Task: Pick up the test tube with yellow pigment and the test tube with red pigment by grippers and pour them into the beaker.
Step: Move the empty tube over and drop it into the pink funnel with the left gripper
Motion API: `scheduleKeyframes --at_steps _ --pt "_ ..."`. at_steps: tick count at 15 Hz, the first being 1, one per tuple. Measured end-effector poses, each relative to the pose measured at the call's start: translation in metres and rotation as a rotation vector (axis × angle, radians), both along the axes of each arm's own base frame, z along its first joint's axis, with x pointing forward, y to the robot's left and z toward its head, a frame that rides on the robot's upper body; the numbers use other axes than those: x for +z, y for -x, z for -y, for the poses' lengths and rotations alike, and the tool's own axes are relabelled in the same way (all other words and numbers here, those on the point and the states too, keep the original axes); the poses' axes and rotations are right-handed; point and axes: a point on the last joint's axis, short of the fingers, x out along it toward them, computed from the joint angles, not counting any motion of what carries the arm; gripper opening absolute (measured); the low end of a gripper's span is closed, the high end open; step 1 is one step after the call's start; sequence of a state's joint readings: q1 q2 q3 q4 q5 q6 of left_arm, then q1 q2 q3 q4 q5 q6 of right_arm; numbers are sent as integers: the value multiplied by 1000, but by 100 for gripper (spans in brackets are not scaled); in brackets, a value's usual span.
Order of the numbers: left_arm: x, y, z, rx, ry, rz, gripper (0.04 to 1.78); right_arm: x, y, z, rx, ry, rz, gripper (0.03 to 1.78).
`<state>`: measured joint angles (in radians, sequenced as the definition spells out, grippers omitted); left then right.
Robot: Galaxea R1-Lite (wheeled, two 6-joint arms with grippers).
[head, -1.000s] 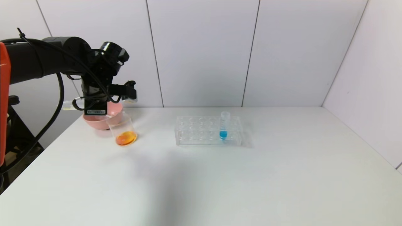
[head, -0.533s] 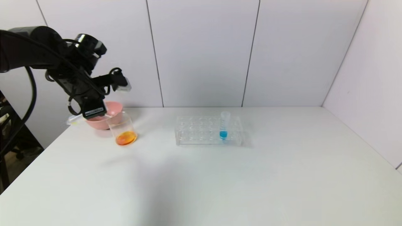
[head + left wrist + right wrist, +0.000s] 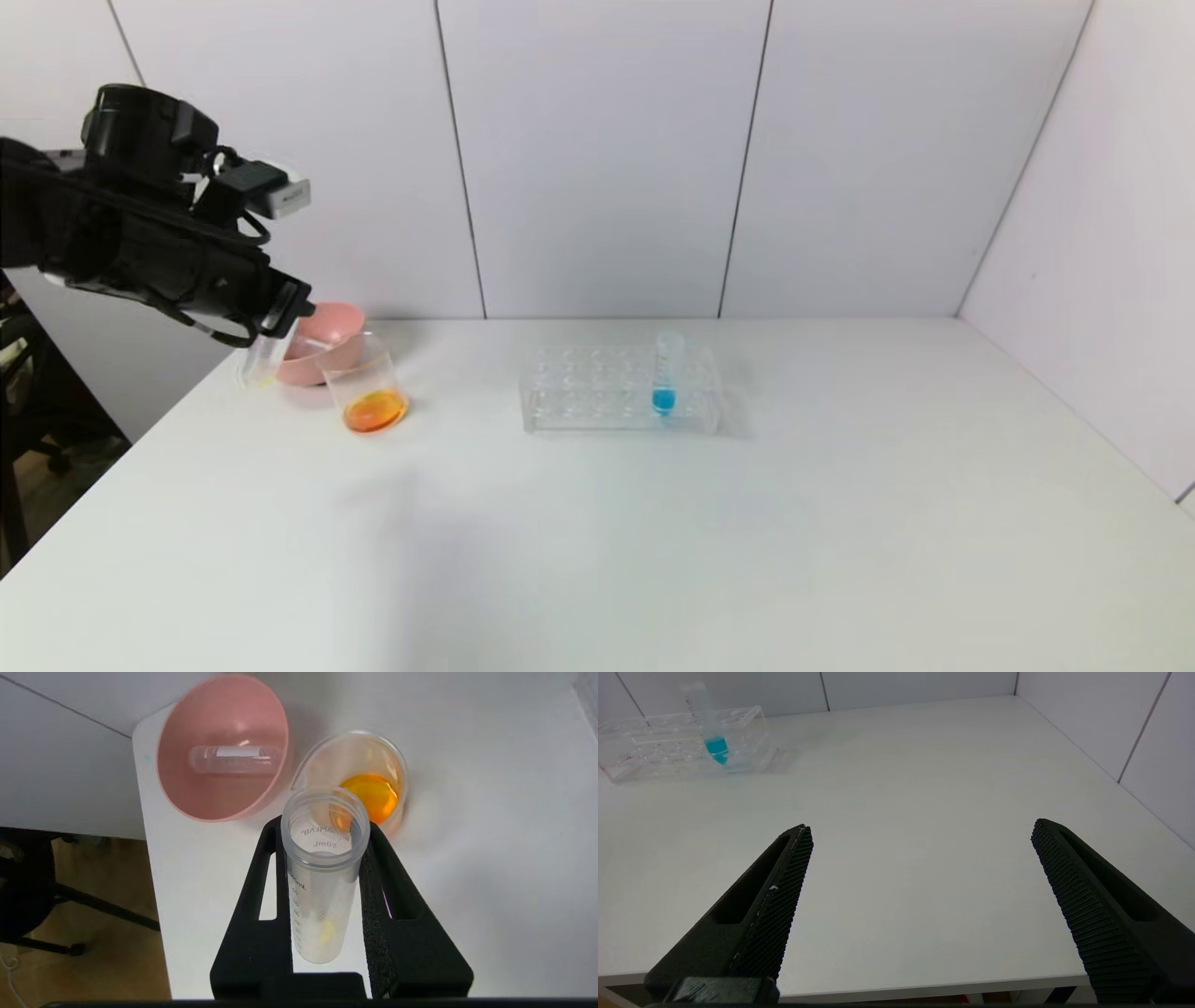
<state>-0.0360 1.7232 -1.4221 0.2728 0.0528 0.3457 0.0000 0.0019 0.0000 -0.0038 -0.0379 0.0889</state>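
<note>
My left gripper (image 3: 273, 319) is shut on the test tube with yellow pigment (image 3: 260, 360), a clear tube with only a yellowish trace at its tip. It holds the tube tip down, just left of the pink bowl (image 3: 347, 329). In the left wrist view the tube (image 3: 322, 886) sits between the black fingers (image 3: 397, 896), mouth toward the camera. The beaker (image 3: 366, 381) stands by the bowl with orange liquid in its bottom (image 3: 371, 795). A second clear tube (image 3: 233, 759) lies on its side in the bowl (image 3: 187, 788); I cannot tell its residue colour. My right gripper (image 3: 922, 828) is open and empty over the table's near edge.
A clear tube rack (image 3: 579, 392) stands mid-table with one upright blue-liquid tube (image 3: 665, 378); both also show in the right wrist view, the rack (image 3: 644, 751) and the tube (image 3: 712, 728). The table's left edge (image 3: 149, 868) runs right beside the bowl. Wall panels close off the back and right.
My left gripper has turned, staying near the pink bowl. The tube has turned from lying level to hanging tip down beside the bowl.
</note>
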Motion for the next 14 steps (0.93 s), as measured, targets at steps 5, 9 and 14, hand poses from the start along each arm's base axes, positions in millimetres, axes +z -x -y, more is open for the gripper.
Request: scheduleKeyframes --at_steps 5,9,14 --pt "-12 -8 -12 275 164 450 44 0 0 0 0 0 0 171" --pt "-28 -37 -30 355 267 558 44 0 0 0 0 0 0 171" --pt "-60 -106 -45 371 275 635 44 0 0 0 0 0 0 171"
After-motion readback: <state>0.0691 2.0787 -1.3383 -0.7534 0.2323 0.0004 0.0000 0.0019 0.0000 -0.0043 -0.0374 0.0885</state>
